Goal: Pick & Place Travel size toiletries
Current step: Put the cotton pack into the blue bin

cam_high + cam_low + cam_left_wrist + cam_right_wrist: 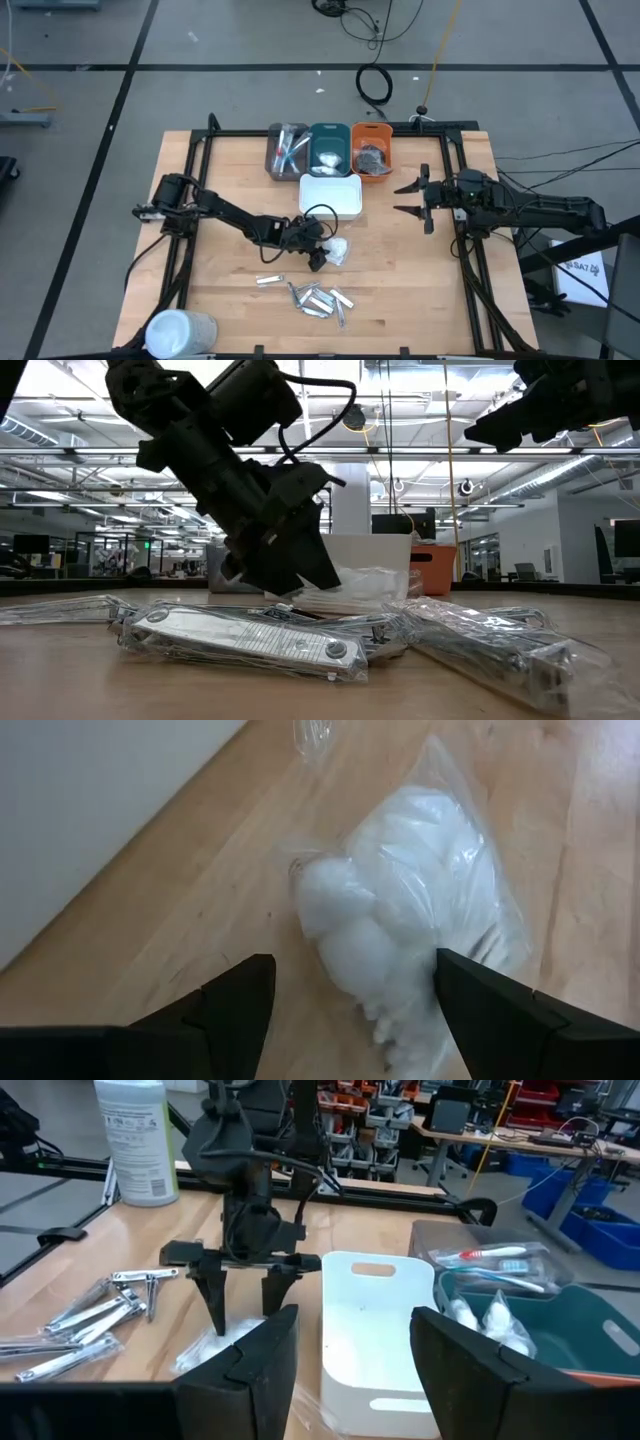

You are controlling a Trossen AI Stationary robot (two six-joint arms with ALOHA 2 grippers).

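A clear packet of white cotton balls (400, 920) lies flat on the wooden table, just in front of the white tray (331, 195). My left gripper (350, 1010) slants down over the packet's near end, open, one finger on either side of it; I see no touch. In the high view, that gripper (322, 252) is at the table's middle. Several wrapped silver nail clippers lie in a loose heap nearer the front edge. My right gripper (408, 197) hangs open and level above the table, to the right of the white tray, holding nothing.
Grey (288, 150), teal (328, 148) and orange (371, 150) trays stand in a row at the back, each with items inside. A big white cylinder (180, 332) stands at the front left corner. Bare wood lies to the left and right of the nail clippers.
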